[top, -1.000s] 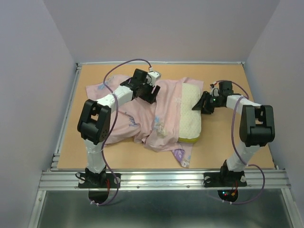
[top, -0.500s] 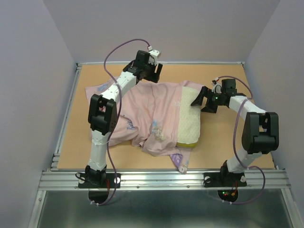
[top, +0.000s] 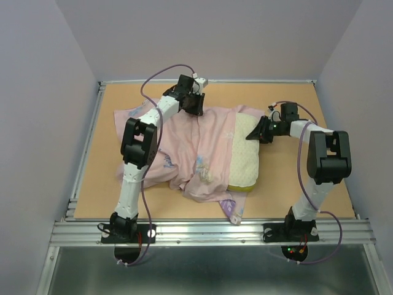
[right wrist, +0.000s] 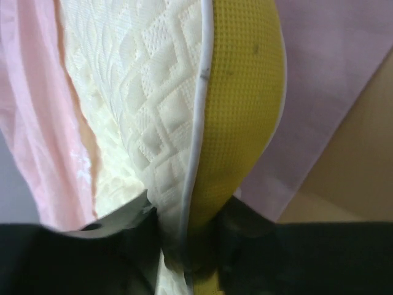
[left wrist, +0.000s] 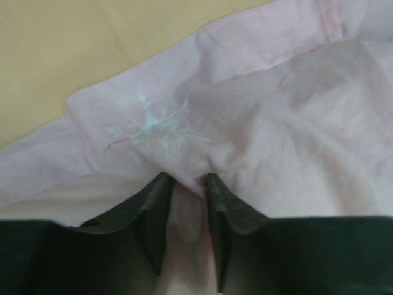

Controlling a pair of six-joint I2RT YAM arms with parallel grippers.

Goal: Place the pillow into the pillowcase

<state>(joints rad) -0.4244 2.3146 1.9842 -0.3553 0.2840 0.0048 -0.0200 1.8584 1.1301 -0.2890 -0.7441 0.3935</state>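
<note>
The pale pink pillowcase (top: pixel 196 144) lies spread over the middle of the table and covers the left part of the cream-white pillow (top: pixel 248 153). The pillow's right part sticks out of the case, with its yellow side band (right wrist: pixel 242 110) showing in the right wrist view. At the case's far edge, my left gripper (top: pixel 192 106) is shut on a fold of pink pillowcase fabric (left wrist: pixel 184 203) near a pale snowflake print (left wrist: pixel 153 126). My right gripper (top: pixel 256 131) is shut on the pillow's right edge (right wrist: pixel 184 209), pinching the quilted face and yellow band together.
The wooden table (top: pixel 288 184) is walled in by lilac panels on three sides. A purple strip of the pillowcase (top: pixel 232 208) sticks out toward the near edge. A metal rail (top: pixel 209 230) runs along the front by the arm bases.
Both grippers have closed, the left on the pillowcase's far edge, the right on the pillow's right edge. The left arm reached to the far side; the case now lies flatter over the pillow.
</note>
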